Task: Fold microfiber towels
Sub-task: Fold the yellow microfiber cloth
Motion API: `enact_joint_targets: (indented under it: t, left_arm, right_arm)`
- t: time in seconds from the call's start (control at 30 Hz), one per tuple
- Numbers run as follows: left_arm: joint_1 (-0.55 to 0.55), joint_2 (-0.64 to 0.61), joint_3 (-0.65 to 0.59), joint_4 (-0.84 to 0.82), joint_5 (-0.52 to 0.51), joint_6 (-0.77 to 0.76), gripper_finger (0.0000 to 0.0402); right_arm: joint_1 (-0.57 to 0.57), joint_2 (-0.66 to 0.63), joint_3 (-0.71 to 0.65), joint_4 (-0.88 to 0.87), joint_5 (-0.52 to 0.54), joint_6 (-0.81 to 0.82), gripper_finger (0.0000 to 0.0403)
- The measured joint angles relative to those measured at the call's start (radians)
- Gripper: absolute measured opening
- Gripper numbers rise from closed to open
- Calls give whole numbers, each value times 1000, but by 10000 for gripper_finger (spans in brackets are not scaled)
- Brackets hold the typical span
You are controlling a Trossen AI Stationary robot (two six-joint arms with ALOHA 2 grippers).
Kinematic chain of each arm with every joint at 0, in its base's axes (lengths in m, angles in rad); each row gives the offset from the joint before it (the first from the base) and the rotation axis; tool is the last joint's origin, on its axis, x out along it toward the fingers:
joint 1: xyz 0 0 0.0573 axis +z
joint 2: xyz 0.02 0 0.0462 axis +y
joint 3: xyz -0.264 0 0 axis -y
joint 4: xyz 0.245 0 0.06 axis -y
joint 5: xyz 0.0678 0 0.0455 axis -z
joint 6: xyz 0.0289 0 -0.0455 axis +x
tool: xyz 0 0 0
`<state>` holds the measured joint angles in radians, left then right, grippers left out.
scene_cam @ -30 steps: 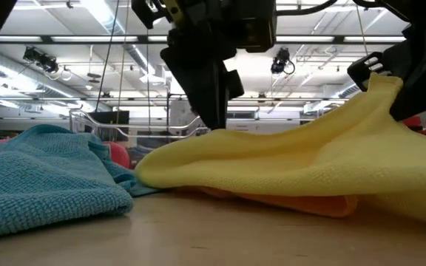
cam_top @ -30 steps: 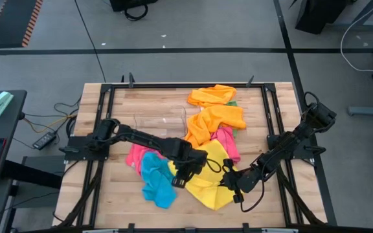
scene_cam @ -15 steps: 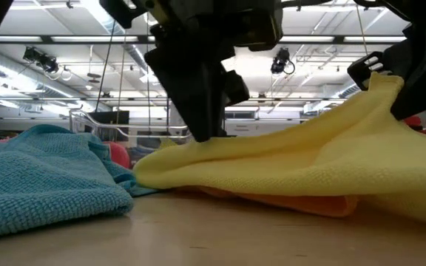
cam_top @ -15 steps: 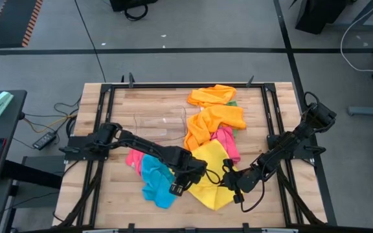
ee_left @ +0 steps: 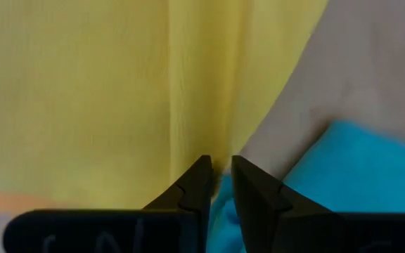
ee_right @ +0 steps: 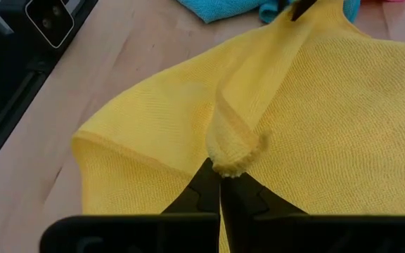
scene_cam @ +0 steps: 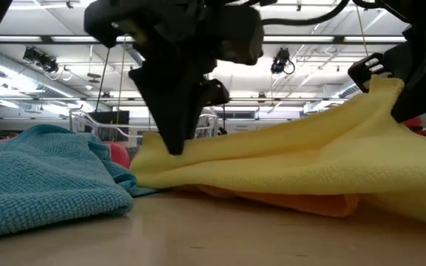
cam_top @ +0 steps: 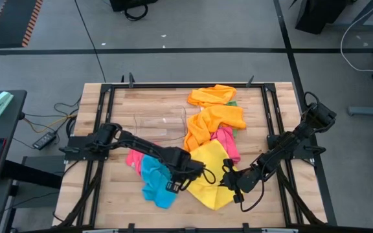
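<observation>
Left gripper point(ee_left: 216, 172), nearly closed, nips the yellow towel point(cam_top: 210, 173)'s edge; right gripper point(ee_right: 220, 181), clamped on a corner, should hold taut.

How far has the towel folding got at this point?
Done: nothing folded yet; the orange towels, pink towel and blue towel lie crumpled. In hand: the right pincer pinches an edge of the yellow towel, while the left pincer closes on its other side. Left: every fold.
</observation>
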<state>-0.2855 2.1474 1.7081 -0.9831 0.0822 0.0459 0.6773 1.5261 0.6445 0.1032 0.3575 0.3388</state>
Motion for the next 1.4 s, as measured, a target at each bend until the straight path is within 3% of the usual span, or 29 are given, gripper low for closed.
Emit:
enact_joint_targets:
  t: [0.17, 0.63, 1.2, 1.4]
  left_arm:
    - [-1, 0, 0, -68, -61, -26, 65]
    - [0, 0, 0, -240, -64, -123, 37]
    - [0, 0, 0, -291, -69, -139, 7]
    - [-27, -1, 36, -346, -164, -125, 5]
  right_arm:
    - [0, 0, 0, 0, -2, 1, 6]
    - [0, 0, 0, -1, -7, 1, 6]
    - [0, 0, 0, 0, -11, 1, 6]
    - [-1, 0, 0, 0, -14, -2, 6]
